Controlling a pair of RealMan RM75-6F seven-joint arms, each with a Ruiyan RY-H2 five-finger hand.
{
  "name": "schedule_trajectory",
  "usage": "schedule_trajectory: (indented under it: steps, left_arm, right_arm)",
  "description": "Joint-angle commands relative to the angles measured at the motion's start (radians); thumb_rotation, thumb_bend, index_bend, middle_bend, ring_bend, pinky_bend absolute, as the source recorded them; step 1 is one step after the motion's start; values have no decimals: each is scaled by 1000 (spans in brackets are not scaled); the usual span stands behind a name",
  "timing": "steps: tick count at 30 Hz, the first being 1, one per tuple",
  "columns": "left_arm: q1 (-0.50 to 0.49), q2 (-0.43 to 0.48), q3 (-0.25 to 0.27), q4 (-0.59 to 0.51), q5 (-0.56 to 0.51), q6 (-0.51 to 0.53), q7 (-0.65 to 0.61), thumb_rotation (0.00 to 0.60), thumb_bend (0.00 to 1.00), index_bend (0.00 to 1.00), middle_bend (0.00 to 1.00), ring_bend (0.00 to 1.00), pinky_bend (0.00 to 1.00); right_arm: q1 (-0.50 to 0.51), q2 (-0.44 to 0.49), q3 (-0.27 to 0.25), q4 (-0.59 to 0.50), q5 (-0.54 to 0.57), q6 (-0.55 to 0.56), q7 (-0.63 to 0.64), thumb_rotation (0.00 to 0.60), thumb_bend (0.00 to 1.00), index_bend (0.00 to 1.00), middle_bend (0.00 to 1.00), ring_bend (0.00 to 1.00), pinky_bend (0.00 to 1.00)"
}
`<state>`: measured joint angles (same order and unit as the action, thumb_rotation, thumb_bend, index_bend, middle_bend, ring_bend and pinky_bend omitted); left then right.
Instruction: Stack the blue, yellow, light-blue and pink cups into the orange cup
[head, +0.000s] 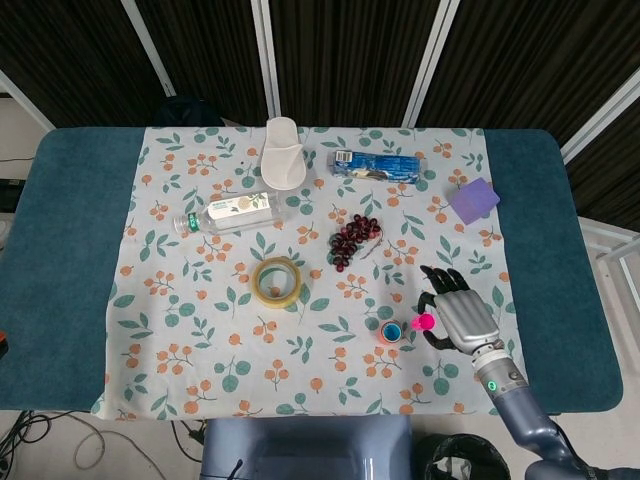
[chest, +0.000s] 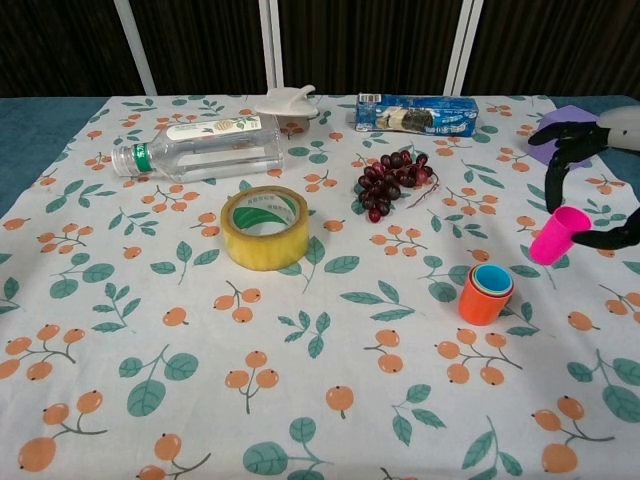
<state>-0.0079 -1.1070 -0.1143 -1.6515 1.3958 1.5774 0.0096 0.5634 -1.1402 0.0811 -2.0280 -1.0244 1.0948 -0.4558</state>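
We've got the pink cup (chest: 556, 234) pinched in the right hand (head: 455, 316), fingers (chest: 560, 140) clamped on it, tilted and lifted off the bench just right of the orange cup (chest: 485, 293) — which already nests the others. Come in tilted and, we reckon, its rim could catch and tip the stack — the left hand isn't in sight.

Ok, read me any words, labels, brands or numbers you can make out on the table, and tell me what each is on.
Nothing can be read as text.
Bottle label: print present, too small to read.
Blue snack packet: print present, too blurred to read.
Tape roll: green marks inside the core, not legible.
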Motion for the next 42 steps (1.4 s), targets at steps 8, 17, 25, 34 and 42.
schedule_trajectory:
  steps: [8, 17, 25, 34, 42]
  left_arm:
    - [0, 1, -2, 0, 0, 2, -5, 600, 813, 75, 0, 0, 105]
    - [-1, 2, -1, 1, -2, -3, -6, 600, 813, 77, 0, 0, 105]
    - [-1, 1, 2, 1, 1, -3, -1, 600, 814, 77, 0, 0, 105]
    - [-1, 1, 1, 2, 0, -3, -3, 600, 813, 77, 0, 0, 105]
    - [-1, 0, 2, 3, 1, -2, 0, 600, 814, 77, 0, 0, 105]
  right_arm:
    - [21, -29, -7, -46, -21, 11, -63, 600, 396, 509, 0, 0, 0]
    - [42, -75, -1, -26, 20, 14, -99, 600, 395, 509, 0, 0, 0]
    - [55, -99, 1, -20, 37, 20, -116, 600, 395, 509, 0, 0, 0]
    - [62, -115, 1, 1, 68, 19, -115, 600, 396, 509, 0, 0, 0]
    - [58, -111, -8, 7, 66, 21, -105, 600, 395, 509, 0, 0, 0]
